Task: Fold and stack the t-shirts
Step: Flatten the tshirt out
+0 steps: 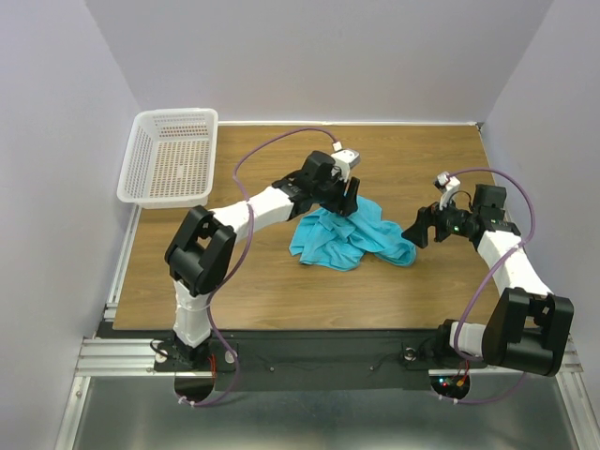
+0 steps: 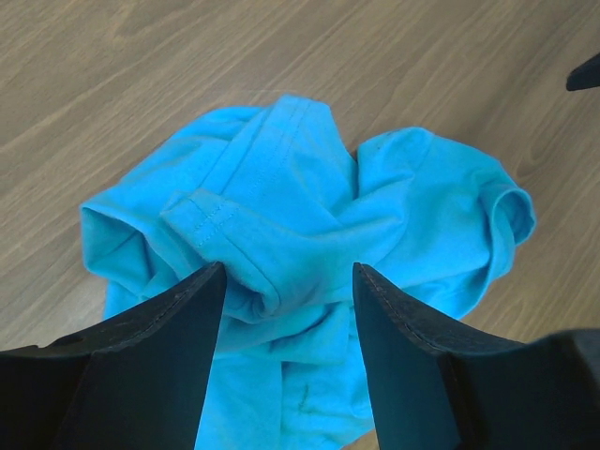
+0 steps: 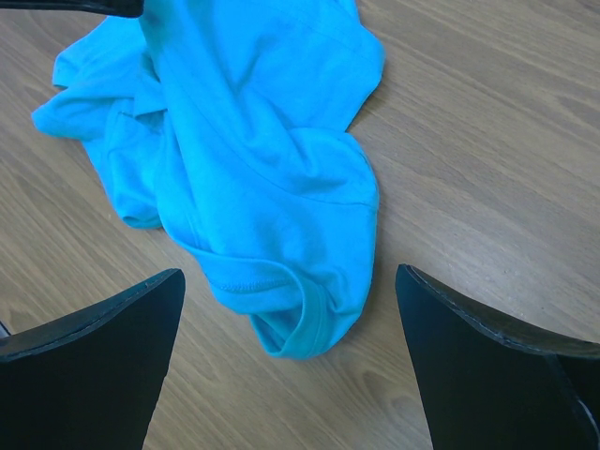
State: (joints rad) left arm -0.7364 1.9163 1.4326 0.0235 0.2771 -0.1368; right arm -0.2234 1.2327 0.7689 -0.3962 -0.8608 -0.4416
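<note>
Left fingers stand spread apart and released, tips down over the far edge of the crumpled turquoise t-shirt. From the left wrist, both fingers flank a rolled, stitched hem of the t-shirt. The cloth bunches up in the gap between them and nothing is clamped; whether the tips touch the fabric cannot be told. Right fingers are wide open and empty, just beside the shirt's right-hand end and low over the tabletop. From the right wrist, the t-shirt lies ahead of the fingers, with a folded sleeve or hem lobe reaching into the space between them and bare wood under each tip. The shirt is one loose heap, unfolded, flat on the tabletop between the two sets of fingers. A white mesh basket sits well away from the left fingers, beyond them at the far left corner.
</note>
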